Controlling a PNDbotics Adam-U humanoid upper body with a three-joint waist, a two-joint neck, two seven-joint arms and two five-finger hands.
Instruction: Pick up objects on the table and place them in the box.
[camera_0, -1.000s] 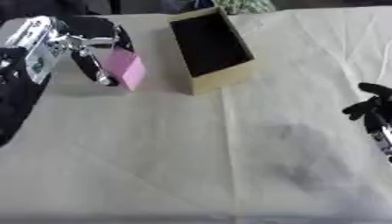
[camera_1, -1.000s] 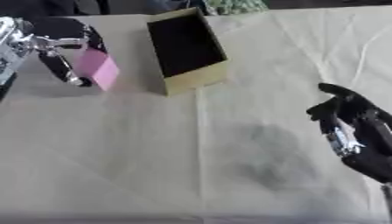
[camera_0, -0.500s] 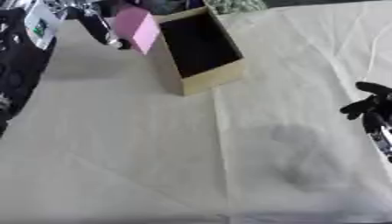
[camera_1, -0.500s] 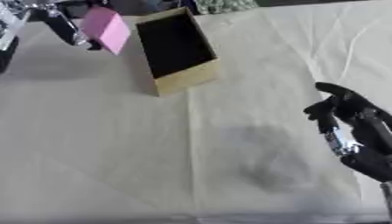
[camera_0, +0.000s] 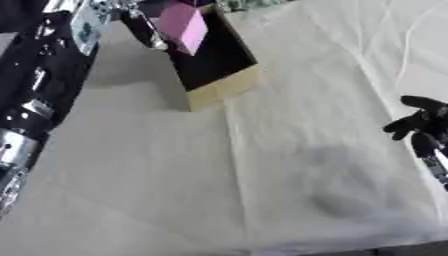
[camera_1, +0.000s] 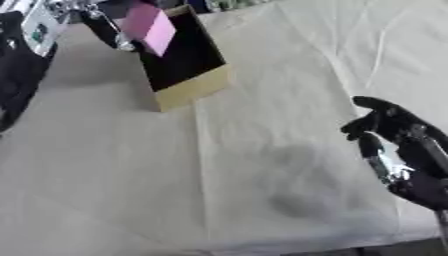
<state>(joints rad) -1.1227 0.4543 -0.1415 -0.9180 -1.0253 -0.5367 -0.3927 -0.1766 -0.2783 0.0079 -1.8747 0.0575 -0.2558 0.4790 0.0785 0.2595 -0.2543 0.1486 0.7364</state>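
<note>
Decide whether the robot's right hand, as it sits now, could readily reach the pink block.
Probably not. The right hand rests at the near right edge, while the pink block is held by the left hand over the open cardboard box far across.

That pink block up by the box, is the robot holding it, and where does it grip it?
Yes. The left hand holds the pink block by its left side, over the box. The right hand holds nothing.

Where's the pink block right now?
The pink block is at the upper left of both views, held by the left hand over the open box.
</note>
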